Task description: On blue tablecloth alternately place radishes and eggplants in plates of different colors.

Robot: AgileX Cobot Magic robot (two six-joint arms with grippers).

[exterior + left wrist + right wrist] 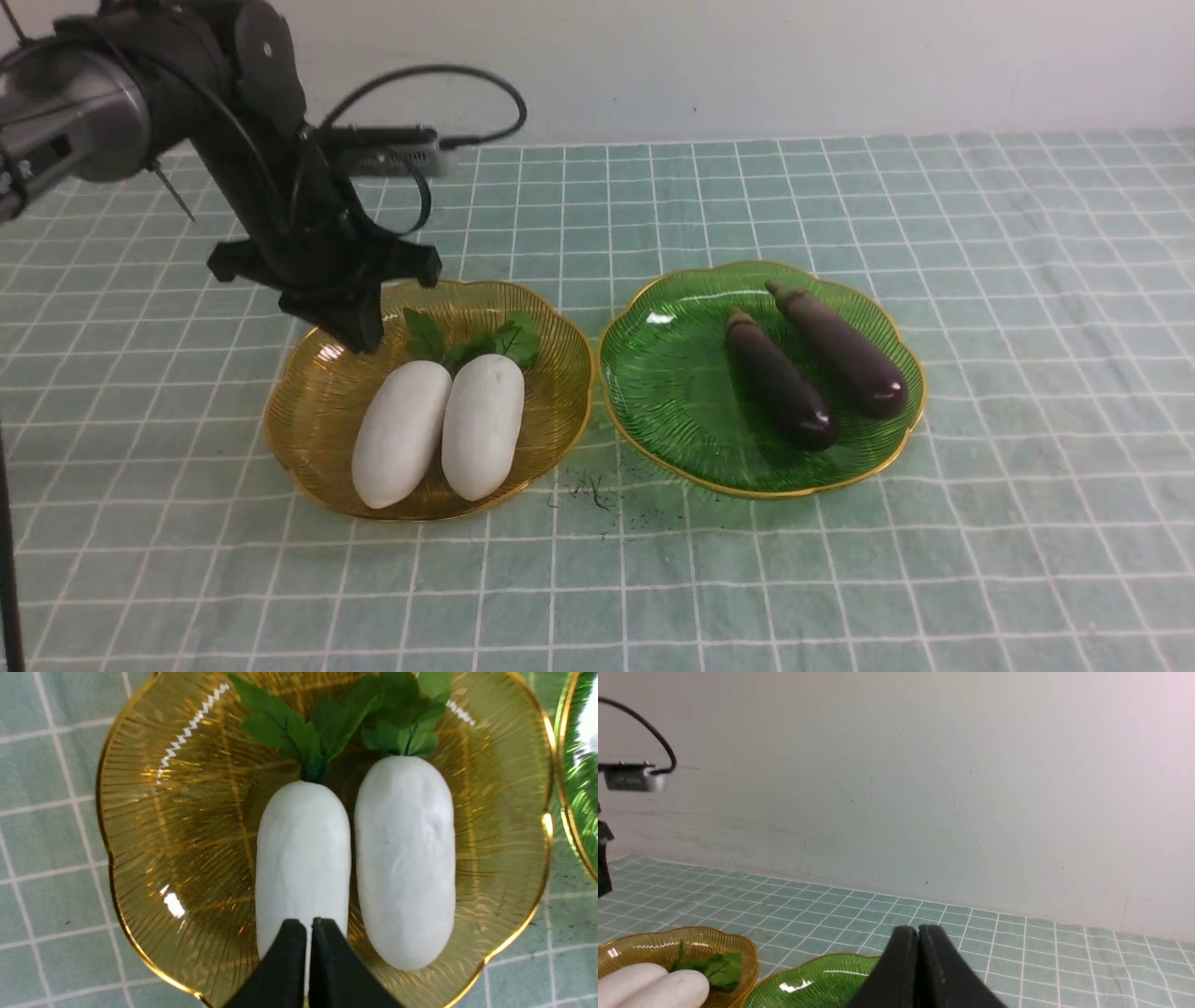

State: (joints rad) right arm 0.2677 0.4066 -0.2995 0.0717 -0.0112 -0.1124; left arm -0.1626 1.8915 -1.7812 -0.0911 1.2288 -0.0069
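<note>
Surface is covered by the blue tablecloth (840, 560), which is wrinkled and has a white grid. Two plates are set side by side with rims nearly meeting, the amber plate (308, 411) at 9 o'clock of the green plate (672, 392). Both radishes are laid in the amber plate, just beside each other: left radish (401, 446) and right radish (483, 425), leaves pointed to roughly 1 o'clock, toward the far rim. Both eggplants are laid in the green plate, in its 3 o'clock half. Near eggplant (780, 383) and far eggplant (845, 355) lie parallel, stem caps pointed to about 11 o'clock; they do not touch. Left claw (362, 334) is seen over the amber plate at about 10 o'clock, raised clear of the radishes. It is clenched and empty: in the left wrist view its fingertips (292, 935) are pressed together with nothing between them, lined up over the leafless end of the left radish. Right claw (918, 933) is seen only in the right wrist view, clenched and empty, held up short of the green plate and aimed at the wall (971, 788). Dark specks (593, 490) are scattered on the cloth at 6 o'clock of the gap between the plates.
</note>
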